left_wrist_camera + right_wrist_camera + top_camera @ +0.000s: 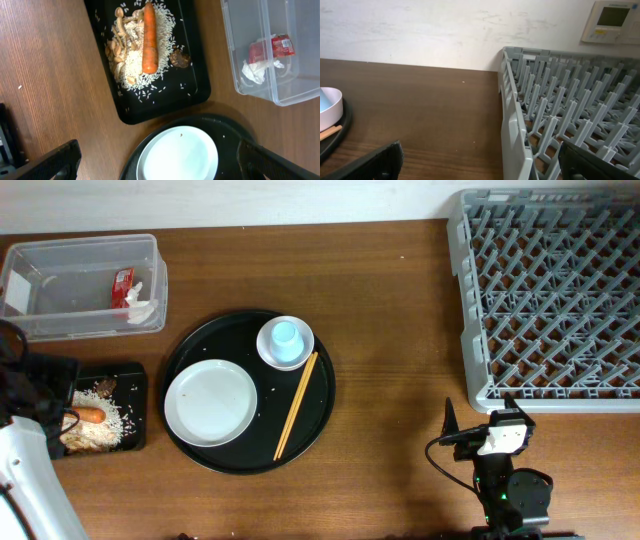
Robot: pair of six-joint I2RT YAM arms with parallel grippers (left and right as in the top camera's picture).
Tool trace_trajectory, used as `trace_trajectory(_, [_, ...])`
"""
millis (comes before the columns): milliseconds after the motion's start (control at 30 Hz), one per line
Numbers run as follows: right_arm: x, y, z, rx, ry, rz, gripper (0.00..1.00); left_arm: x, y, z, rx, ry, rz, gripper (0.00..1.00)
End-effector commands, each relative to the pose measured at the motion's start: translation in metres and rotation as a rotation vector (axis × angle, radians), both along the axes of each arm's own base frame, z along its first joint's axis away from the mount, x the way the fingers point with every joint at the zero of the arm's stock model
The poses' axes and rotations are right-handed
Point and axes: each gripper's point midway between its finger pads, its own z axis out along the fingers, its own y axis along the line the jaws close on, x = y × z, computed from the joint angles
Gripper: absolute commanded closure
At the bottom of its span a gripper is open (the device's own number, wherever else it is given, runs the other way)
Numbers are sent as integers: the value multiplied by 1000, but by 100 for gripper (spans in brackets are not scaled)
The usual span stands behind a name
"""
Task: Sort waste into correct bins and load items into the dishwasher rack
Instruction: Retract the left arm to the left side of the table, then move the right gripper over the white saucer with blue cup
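The shallow black tray (pixel 150 107) holds rice scraps (pixel 135 70), an orange carrot (pixel 150 40) and a brown lump (pixel 180 59). In the clear tub (pixel 60 320) lie a red sachet (pixel 272 47) and a crumpled tissue (pixel 255 71). The white plate (pixel 211 402) rests on the round black tray (pixel 240 455), beside a small white dish (pixel 270 355) with the pale-blue cup (pixel 285 334) in it. My left gripper (pixel 157 152) is open above the shallow black tray and holds nothing. My right gripper (pixel 480 150) is open and empty at the near left corner of the grey rack (pixel 550 290).
Wooden chopsticks (pixel 296 405) lie on the round tray to the right of the plate. Bare wooden table (pixel 400 330) separates the round tray from the rack. A wall with a control panel (pixel 612 20) stands behind the rack.
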Motion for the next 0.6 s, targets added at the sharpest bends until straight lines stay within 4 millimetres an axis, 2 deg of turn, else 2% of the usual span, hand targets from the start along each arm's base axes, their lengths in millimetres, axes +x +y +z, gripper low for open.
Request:
trace_trajectory(0, [0,0,-3,-3,2,-2,2,-8,-2,-1,-22,11,30,1])
trace_trajectory(100, [0,0,-3,-3,2,-2,2,-10,3,0,8,24,44,1])
trace_trajectory(267, [0,2,-1,6,-6,6,2,-8,0,0,-10,14,35,1])
trace_trajectory(333, [-2,26,8,115,-31,143,2,-8,0,0,-10,15,35,1])
trace_trajectory(400, [-11,59,19,258,-38,341,2,-8,0,0,-10,15,35,1])
trace_trajectory(467, [-36,103,23,463,62,620,2,-8,0,0,-11,16,35,1])
trace_trajectory(500, [-49,117,22,532,121,724,2,-9,-1,-1,-12,18,35,1])
trace_trajectory(567, [-57,124,24,576,150,777,2,-9,-1,-1,-12,18,35,1])
